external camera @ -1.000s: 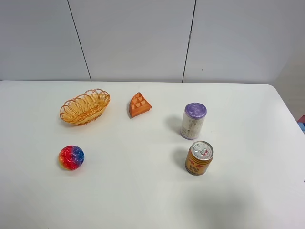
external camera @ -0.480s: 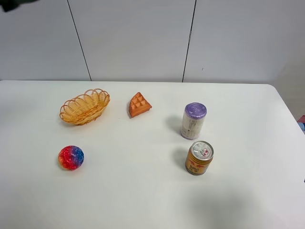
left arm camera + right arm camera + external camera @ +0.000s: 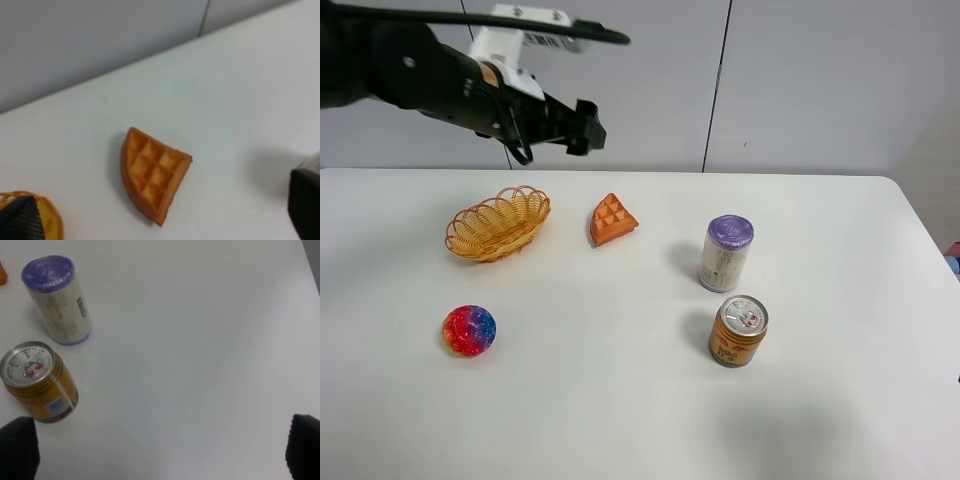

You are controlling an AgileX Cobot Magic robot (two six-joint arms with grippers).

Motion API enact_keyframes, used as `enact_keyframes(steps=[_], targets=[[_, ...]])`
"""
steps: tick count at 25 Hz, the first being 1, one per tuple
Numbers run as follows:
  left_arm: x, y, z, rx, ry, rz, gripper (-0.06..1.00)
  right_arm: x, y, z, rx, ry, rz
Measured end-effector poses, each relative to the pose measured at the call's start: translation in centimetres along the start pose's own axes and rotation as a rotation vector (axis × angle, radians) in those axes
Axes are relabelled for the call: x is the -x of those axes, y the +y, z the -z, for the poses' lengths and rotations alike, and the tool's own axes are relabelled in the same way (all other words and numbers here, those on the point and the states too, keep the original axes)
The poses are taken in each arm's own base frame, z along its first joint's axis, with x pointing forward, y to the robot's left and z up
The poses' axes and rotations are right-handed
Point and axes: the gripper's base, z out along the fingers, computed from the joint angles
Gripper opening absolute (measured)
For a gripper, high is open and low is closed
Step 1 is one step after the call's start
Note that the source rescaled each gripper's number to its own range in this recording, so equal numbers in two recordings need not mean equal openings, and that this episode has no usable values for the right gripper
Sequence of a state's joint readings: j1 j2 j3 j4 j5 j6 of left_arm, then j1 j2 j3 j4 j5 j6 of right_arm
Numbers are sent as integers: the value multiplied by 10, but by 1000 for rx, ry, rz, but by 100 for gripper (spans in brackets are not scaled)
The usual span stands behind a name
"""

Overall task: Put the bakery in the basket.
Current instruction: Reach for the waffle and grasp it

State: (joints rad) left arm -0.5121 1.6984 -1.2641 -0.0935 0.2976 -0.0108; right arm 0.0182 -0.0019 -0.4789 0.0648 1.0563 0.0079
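The bakery, an orange-brown waffle wedge [image 3: 612,220], lies on the white table right of the basket [image 3: 498,224], a shallow woven wicker oval that is empty. My left gripper [image 3: 586,126] hangs open and empty in the air above and behind the two, closer to the waffle. In the left wrist view the waffle [image 3: 152,175] lies between the spread fingertips [image 3: 17,220], and a sliver of the basket rim [image 3: 50,222] shows beside one finger. My right gripper [image 3: 160,450] is open and empty, out of the exterior high view.
A red-blue speckled ball [image 3: 469,330] lies at the front left. A purple-lidded cylinder [image 3: 726,253] and an orange drink can [image 3: 738,330] stand right of centre; both show in the right wrist view, the cylinder [image 3: 59,300] and the can [image 3: 39,382].
My left arm has come into the exterior high view from the upper left and now reaches over the back of the table. The objects have not moved.
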Motion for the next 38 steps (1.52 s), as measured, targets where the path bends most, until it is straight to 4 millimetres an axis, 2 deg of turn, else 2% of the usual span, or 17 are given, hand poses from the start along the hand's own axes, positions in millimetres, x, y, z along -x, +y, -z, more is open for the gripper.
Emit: enact_keyframes(steps=[5, 9, 16, 20, 28, 38], targets=[[-9, -10, -58, -18, 98, -88, 100, 0, 0, 0, 0, 0, 0], [-16, -10, -93, -22, 156, -145, 100, 0, 0, 0, 0, 0, 0], [-35, -7, -142, -31, 262, -276, 100, 0, 0, 0, 0, 0, 0], [-44, -4, -159, -21, 289, -334, 100, 0, 0, 0, 0, 0, 0], [-44, -3, -164, -12, 259, -361, 100, 0, 0, 0, 0, 0, 0], [-69, 32, -186, 8, 331, -210, 100, 0, 0, 0, 0, 0, 0]])
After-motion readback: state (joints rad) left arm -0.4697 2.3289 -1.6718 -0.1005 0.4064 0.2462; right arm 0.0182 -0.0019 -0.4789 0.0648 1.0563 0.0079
